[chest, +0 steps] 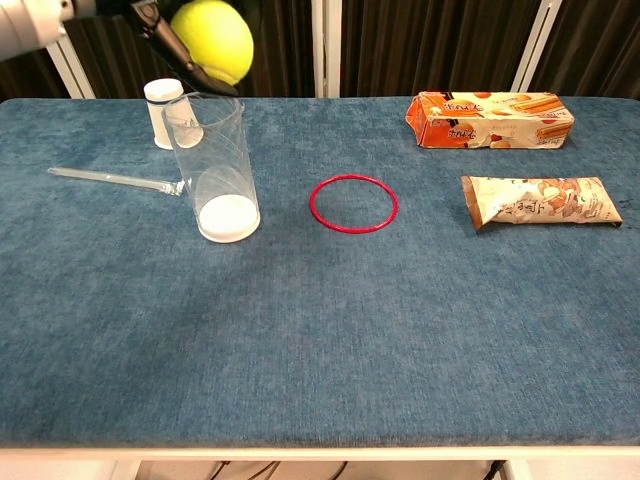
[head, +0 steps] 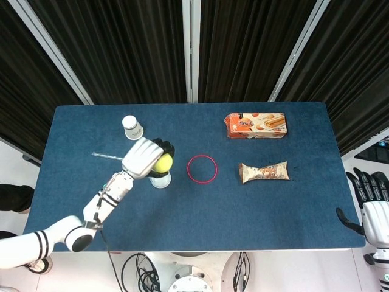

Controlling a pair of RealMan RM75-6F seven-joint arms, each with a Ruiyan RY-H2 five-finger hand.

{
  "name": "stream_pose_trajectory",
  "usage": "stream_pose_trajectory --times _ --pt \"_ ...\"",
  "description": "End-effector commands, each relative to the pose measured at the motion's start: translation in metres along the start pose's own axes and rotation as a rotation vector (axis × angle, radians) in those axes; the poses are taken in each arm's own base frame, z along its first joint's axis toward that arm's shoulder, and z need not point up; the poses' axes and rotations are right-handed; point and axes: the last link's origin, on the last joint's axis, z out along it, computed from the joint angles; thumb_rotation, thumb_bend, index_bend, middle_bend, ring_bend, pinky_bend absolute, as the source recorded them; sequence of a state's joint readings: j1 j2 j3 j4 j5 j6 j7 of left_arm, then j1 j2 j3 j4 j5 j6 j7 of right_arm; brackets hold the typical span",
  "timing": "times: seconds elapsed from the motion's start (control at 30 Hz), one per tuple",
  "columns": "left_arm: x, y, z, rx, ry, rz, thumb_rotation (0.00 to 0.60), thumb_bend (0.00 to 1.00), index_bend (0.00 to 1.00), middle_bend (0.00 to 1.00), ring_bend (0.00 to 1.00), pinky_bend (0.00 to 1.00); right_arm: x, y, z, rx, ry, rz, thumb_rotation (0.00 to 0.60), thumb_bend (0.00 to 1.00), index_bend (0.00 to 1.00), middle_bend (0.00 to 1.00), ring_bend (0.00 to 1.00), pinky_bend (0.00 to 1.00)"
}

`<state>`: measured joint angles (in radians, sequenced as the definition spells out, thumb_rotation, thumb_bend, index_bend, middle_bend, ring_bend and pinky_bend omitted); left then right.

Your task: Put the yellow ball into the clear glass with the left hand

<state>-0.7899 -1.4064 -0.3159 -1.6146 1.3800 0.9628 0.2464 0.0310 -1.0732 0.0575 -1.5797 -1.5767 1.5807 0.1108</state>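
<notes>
Yellow ball [chest: 212, 41] in left hand [head: 143, 158], seemingly above clear glass [chest: 213, 168]

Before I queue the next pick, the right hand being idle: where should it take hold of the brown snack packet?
Across the middle of its length, from above, I would judge. The brown snack packet lies flat, its long axis running left to right, so fingers can close over its narrow width. Its crimped ends look too thin to hold. The red ring lies apart to its left, and the right hand waits at the table's right edge.
</notes>
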Motion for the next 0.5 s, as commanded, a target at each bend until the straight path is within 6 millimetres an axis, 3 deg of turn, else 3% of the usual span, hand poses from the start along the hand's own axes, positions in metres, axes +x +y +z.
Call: stream_pose_trajectory --times 0.03,0.37,0.5 --pt "-0.01 -0.003 0.005 0.016 -0.023 -0.014 0.6 0.24 0.55 0.53 0.54 0.8 0.0 0.003 0.0 -0.009 -0.001 0.002 0.6 0.24 0.0 0.0 0.0 0.0" --pt "-0.017 -0.014 0.0 0.041 -0.006 0.0 0.6 0.23 0.52 0.48 0.48 0.72 -0.002 0.006 0.0 -0.013 -0.003 0.004 0.6 0.24 0.0 0.0 0.0 0.0" --pt "-0.017 -0.015 -0.002 0.045 -0.003 -0.012 0.6 0.21 0.5 0.45 0.42 0.64 -0.003 0.004 0.0 -0.01 -0.005 0.003 0.6 0.24 0.0 0.0 0.0 0.0"
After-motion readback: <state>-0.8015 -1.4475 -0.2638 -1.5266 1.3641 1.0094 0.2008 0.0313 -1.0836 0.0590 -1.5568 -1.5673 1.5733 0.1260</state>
